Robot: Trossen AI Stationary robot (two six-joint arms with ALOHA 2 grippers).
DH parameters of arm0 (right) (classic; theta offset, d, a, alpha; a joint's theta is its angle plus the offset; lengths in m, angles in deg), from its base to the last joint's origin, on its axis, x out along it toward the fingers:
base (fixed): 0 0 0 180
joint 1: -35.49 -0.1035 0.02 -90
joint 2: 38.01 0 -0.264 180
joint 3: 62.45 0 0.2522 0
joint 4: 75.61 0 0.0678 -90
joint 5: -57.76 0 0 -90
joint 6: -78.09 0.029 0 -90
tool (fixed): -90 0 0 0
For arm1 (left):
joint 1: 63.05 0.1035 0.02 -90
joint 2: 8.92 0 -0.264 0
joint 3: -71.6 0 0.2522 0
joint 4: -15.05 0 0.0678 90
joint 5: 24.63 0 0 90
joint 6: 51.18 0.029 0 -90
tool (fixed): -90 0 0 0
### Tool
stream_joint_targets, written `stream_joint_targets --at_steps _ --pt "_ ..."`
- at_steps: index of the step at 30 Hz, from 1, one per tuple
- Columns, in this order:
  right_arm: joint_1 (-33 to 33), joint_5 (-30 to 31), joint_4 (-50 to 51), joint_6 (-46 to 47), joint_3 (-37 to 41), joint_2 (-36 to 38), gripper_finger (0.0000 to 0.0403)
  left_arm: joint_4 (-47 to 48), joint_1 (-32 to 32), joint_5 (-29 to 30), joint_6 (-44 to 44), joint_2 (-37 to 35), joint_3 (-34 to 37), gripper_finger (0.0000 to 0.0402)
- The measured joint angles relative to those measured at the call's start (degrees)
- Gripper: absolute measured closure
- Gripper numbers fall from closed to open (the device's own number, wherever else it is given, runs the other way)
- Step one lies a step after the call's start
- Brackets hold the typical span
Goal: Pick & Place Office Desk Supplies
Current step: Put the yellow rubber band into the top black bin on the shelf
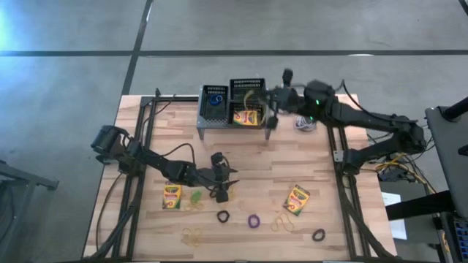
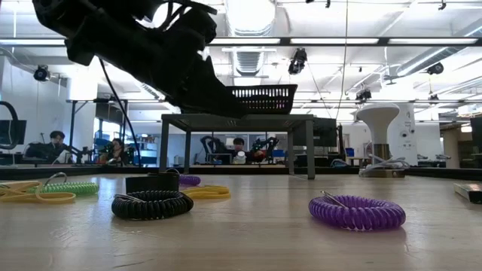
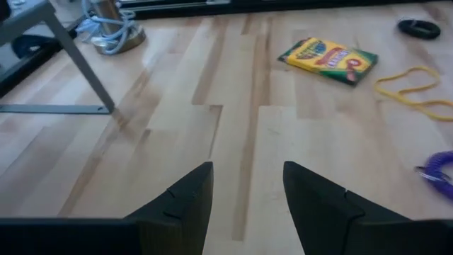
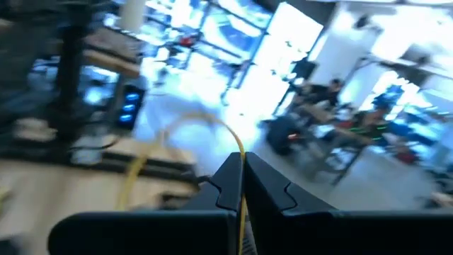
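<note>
My right gripper (image 1: 269,107) hovers over the grey mesh rack (image 1: 219,126) at the table's far side, shut on a thin yellow rubber band (image 4: 202,124). My left gripper (image 1: 221,177) is low over the middle of the table, open, with bare wood between its fingers (image 3: 244,191). Crayon boxes lie flat at the near left (image 1: 172,196) and near right (image 1: 296,199); a third (image 1: 248,117) sits in a rack basket. Black (image 1: 223,216), purple (image 1: 254,220), black (image 1: 318,234) and green (image 1: 197,196) loop bands and tan rubber bands (image 1: 194,235) lie along the near edge. My right gripper pinches the yellow rubber band between its two shut fingers, at one spot on the strand (image 4: 242,185). The fingers reach in about level from the table's right side. The band's loop (image 4: 141,170) curves out past the fingertips, slack and clear of the rack.
The rack's black baskets (image 1: 247,90) stand at the far centre, one holding a blue band (image 1: 214,102). A white-domed round object (image 1: 304,123) with a cable sits right of the rack. Bare wood lies between the rack and the near row of supplies.
</note>
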State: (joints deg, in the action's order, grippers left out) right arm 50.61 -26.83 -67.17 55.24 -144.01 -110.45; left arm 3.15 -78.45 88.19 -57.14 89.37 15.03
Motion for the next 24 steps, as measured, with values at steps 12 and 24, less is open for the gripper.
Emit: stream_joint_targets --at_steps 12,24 --pt "13.71 -8.12 3.78 -2.59 -18.21 -17.75 0.0394 0.99 -0.27 -3.11 -7.83 -2.78 3.29 0.0225" --pt "19.10 -8.49 16.13 1.65 -19.73 -26.61 0.0394 1.25 -1.72 -2.99 -12.74 -3.53 5.81 0.0232"
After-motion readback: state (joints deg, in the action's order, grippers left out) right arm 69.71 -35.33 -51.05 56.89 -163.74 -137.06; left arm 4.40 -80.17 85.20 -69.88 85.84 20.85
